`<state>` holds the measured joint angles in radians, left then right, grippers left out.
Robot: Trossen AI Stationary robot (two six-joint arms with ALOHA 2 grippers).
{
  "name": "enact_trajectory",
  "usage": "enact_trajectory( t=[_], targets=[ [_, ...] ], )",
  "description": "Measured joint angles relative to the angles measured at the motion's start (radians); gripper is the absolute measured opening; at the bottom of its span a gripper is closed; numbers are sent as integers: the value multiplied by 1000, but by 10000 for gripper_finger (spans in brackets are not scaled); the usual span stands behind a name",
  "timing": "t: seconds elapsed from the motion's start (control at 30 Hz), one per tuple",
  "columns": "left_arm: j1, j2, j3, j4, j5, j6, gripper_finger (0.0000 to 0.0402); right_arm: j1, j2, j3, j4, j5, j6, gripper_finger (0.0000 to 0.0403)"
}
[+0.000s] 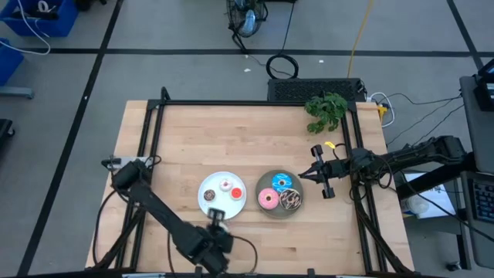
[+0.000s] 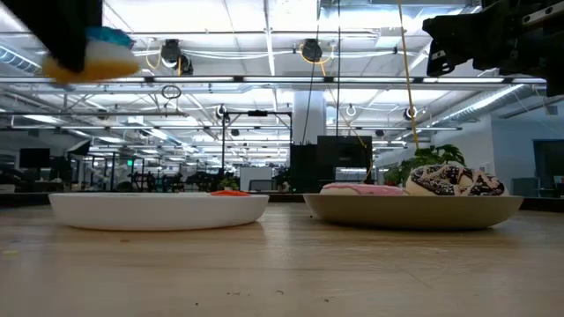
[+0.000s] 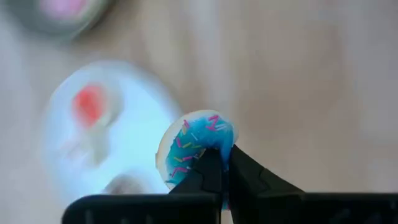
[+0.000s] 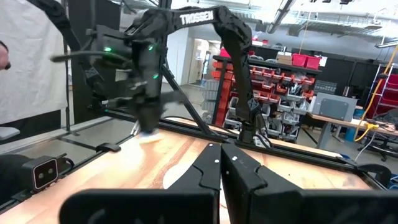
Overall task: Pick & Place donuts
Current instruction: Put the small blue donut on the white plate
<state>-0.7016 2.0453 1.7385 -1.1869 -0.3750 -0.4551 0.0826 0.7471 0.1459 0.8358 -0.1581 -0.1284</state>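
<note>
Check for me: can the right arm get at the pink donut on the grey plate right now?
Probably yes. The right gripper hangs shut just beside the grey plate, and nothing covers the pink donut. The left gripper is over the white plate, holding a tiny blue donut.

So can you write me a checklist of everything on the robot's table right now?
Surface: wooden table, dark frame.
Job's things: white plate holds red, white-pink and brown tiny donuts; grey plate holds blue, pink, brown-sprinkled donuts.
Clutter: green leafy plant at the far edge.
Grippers: left gripper shut on tiny blue donut, above white plate's near edge; right gripper shut, beside grey plate.
Cables: loops on the floor.
Surroundings: workshop shelving.
</note>
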Motion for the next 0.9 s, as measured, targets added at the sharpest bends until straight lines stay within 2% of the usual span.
enact_trajectory(
  t=[0.1,0.23,0.4,0.6,0.77,0.9],
  targets=[
    [19,-46,2,-21,-71,-2,22,0,0,0,2,0,0,0],
    [53,-46,-4,-22,-76,12,32,0,0,0,2,0,0,0],
    [108,-42,-115,48,-29,61,20,0,0,0,2,0,0,0],
    [175,-40,-292,167,83,98,15,0,0,0,4,0,-8,0],
    [211,-40,-330,226,118,133,30,0,0,0,5,0,-14,0],
    [226,-42,-326,235,156,158,19,0,0,0,5,0,-14,0]
  ],
)
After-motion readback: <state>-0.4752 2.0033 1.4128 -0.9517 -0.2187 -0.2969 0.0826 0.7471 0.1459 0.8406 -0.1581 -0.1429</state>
